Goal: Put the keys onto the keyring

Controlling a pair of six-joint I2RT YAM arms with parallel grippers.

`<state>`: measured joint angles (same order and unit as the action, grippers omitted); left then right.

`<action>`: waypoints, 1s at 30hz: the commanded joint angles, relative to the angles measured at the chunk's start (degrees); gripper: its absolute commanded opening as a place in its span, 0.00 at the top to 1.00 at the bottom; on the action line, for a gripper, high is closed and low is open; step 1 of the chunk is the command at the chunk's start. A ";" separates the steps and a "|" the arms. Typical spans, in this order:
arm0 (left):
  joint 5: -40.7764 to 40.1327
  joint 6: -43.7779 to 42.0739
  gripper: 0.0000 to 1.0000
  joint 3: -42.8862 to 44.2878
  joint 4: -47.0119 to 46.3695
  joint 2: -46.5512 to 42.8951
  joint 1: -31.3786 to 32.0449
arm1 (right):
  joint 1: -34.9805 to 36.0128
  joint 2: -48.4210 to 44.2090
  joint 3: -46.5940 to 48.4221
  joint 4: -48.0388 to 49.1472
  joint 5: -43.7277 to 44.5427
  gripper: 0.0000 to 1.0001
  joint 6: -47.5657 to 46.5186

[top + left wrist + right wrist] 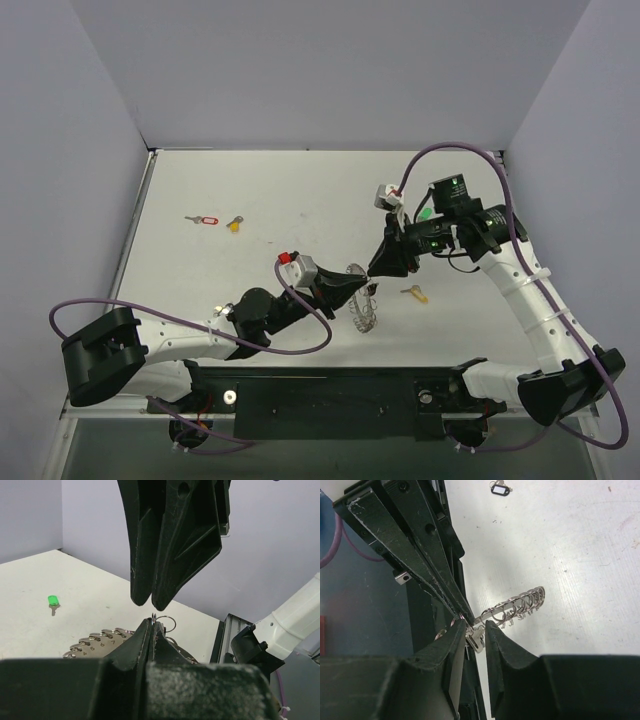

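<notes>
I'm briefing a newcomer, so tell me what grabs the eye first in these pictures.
The two claws meet tip to tip at the centre: the left claw pinches the coiled silvery keyring, with the right claw poised at the same spot. Loose keys lie around: a red-tagged key and a yellow key far left, a yellow-headed key right of the ring.

The white table (300, 190) is closed in by plain walls (330, 70) along its far, left and right edges. In its far left part lies a red-tagged key (205, 220), with a yellow-headed key (234, 225) just beside it on the right. A green-headed key (53, 602) lies toward the right edge. An orange-yellow key (415, 293) lies right of the middle, closer to the near edge.
</notes>
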<state>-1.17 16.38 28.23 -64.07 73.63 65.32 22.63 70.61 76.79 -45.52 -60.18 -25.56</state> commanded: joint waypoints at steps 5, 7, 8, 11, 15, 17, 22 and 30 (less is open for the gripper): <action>-1.47 1.02 1.00 2.18 -4.04 -2.43 0.42 | 1.19 0.06 -1.91 0.52 -0.73 0.84 -0.28; -1.20 1.02 1.00 2.18 -4.22 -2.52 0.42 | 1.19 0.14 -2.26 0.34 -0.55 0.84 -0.89; -1.12 1.11 1.00 2.27 -4.22 -2.52 0.42 | 1.19 0.14 -2.35 0.34 -0.72 0.85 -1.42; -1.03 1.28 1.00 2.18 -4.57 -2.61 0.42 | 1.27 0.23 -2.88 0.25 -0.81 0.85 -2.38; -1.29 1.63 1.00 1.83 -5.45 -3.05 0.34 | 1.97 0.49 -3.40 -0.36 -1.43 0.88 -4.14; -1.47 1.72 1.00 1.74 -5.62 -3.22 0.33 | 2.33 0.32 -3.41 -1.06 -1.69 0.89 -4.93; -1.99 2.07 1.00 1.39 -6.50 -3.58 0.25 | 2.68 0.76 -3.23 -2.30 -1.96 0.89 -6.96; -2.00 2.51 1.00 1.04 -6.77 -3.67 -0.10 | 2.86 0.58 -2.53 -3.88 -2.48 0.75 -8.80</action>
<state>-2.81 17.72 28.01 -63.83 72.27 65.32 25.23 71.05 74.22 -46.59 -60.93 -31.88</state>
